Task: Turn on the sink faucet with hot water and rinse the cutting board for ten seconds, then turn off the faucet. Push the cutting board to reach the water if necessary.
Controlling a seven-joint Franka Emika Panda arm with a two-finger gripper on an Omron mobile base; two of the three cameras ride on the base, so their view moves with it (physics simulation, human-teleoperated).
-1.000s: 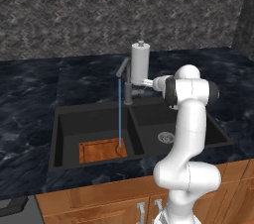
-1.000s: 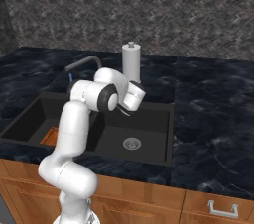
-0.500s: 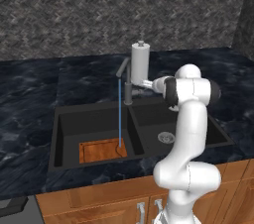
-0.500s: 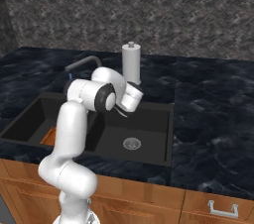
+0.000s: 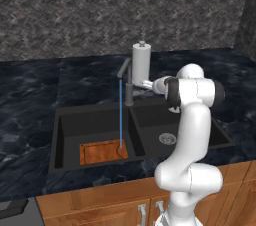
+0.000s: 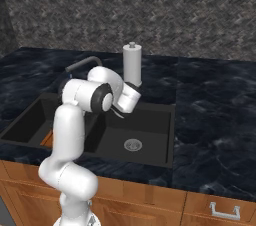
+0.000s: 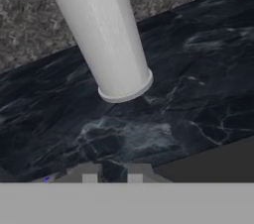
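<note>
The faucet (image 5: 128, 87) lever looks small, stiff and slick (push near its tip); water (image 5: 120, 112) hits the board (image 5: 103, 151). The tool (image 5: 146, 84) hovers beside it; its spread I cannot tell.

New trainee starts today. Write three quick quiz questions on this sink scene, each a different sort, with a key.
1. True or false: the water lands on the cutting board.
2. Which basin of the sink holds the cutting board, seen from the left base view? A left, B right.
3. Fill in: the tall white cylinder behind the faucet is a pump ____.

Key: 1 true; 2 A; 3 dispenser.
</note>
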